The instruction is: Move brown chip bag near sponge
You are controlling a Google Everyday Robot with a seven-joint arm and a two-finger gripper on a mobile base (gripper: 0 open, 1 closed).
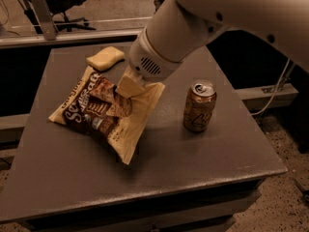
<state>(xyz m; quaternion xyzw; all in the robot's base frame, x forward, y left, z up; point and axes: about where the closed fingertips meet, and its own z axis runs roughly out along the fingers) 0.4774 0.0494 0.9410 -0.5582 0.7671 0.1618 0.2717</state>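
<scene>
The brown chip bag hangs from my gripper above the grey table, left of centre, its top corner close to the sponge. The sponge is a small pale yellow pad at the back left of the table. My gripper comes down from the large white arm and its pale yellow fingers are shut on the bag's upper right edge. The bag's top end hangs just in front of the sponge, a small gap between them.
A brown-gold drink can stands upright right of the bag. The white arm spans the upper right. Beyond the table's back edge are a metal rail and chair legs on the floor.
</scene>
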